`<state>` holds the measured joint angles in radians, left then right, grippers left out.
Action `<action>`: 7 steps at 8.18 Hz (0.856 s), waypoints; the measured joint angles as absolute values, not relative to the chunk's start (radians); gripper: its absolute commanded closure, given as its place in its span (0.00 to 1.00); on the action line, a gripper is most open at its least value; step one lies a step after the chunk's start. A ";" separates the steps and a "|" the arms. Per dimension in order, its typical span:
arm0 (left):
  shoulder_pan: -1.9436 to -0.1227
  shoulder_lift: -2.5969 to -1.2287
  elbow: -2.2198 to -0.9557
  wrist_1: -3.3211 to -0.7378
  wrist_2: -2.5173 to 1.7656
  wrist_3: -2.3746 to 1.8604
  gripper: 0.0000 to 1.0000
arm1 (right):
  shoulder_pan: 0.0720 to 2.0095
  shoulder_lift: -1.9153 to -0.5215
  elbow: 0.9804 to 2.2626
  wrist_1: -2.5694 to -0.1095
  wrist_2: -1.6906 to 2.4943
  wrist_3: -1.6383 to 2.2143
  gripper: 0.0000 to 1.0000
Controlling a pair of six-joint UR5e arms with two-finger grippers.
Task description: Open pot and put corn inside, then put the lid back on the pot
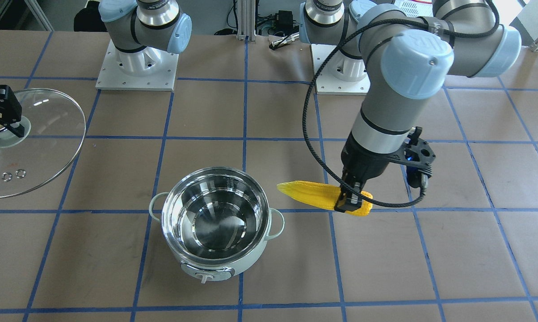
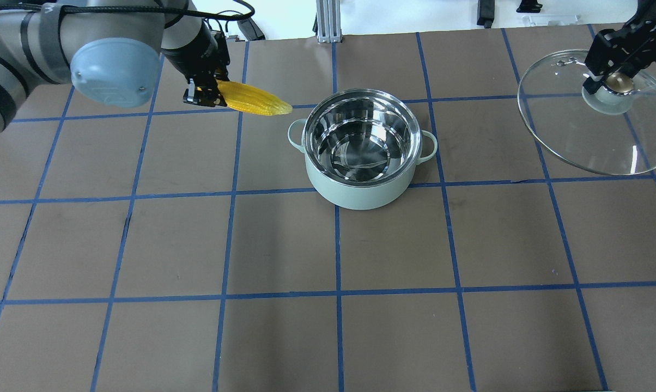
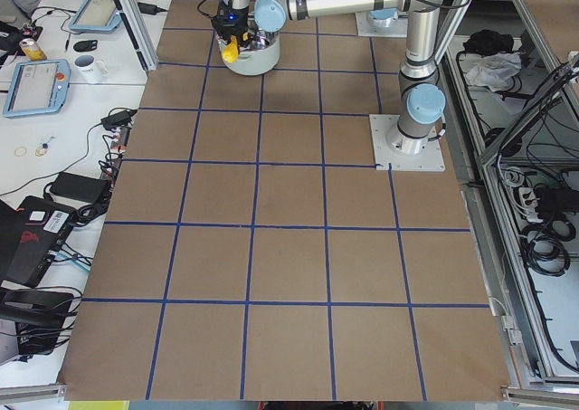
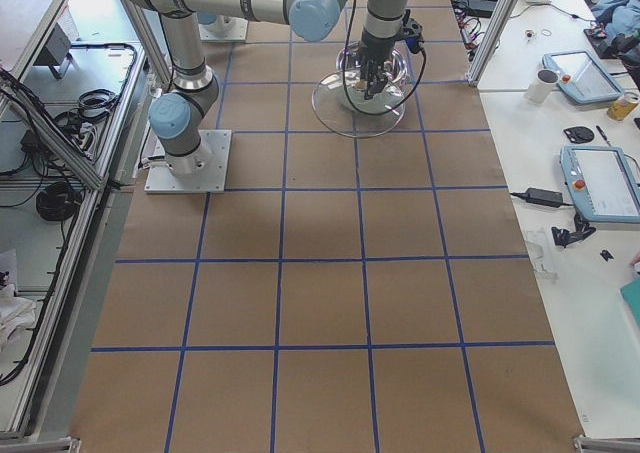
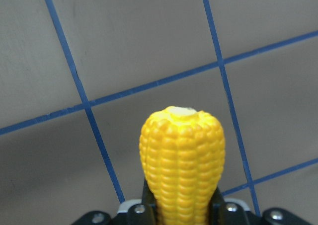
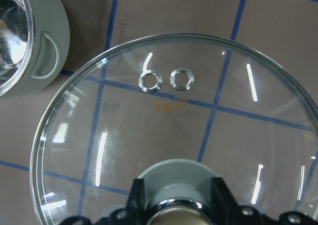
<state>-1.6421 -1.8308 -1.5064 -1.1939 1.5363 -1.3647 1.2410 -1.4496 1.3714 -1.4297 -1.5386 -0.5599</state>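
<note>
Left of the pot, the left gripper [image 2: 202, 97] is clamped on the butt end of the bright yellow cob of corn [image 2: 254, 101]. In the left wrist view the black fingers [image 5: 216, 207] press on both sides of it. The cob appears to be held off the table and roughly level. Its long axis runs from the gripper toward the pot, and its paler pointed tip is near the pot's left loop handle, outside the rim.

The round pale mint-green pot with a shiny steel interior [image 2: 360, 193] stands open and empty. It lies to the gripper's right, nearly along the cob's axis, so I judge a carry over the rim comes next, and the left arm is the nearer one.

Right of the pot and apart from it, the right gripper [image 2: 606, 83] is closed on the pale mint-green and steel knob of the round clear glass lid [image 2: 576, 144].

No brand or label is legible, and the marking on the left arm is too blurred to read.
</note>
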 measured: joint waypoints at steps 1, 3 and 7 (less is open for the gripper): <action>-1.687 -1.832 -1.506 -1.173 1.517 -1.395 1.00 | 1.241 -1.450 1.371 -1.430 -1.539 -0.560 0.81; -1.768 -1.857 -1.506 -1.089 1.460 -1.521 1.00 | 1.241 -1.450 1.371 -1.430 -1.540 -0.560 0.81; -1.897 -1.978 -1.506 -0.948 1.438 -1.680 1.00 | 1.241 -1.450 1.371 -1.430 -1.540 -0.560 0.81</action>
<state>-1.8972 -1.9779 -1.5065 -0.9483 1.4385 -1.6803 1.2410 -1.4496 1.3714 -1.4297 -1.5400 -0.5599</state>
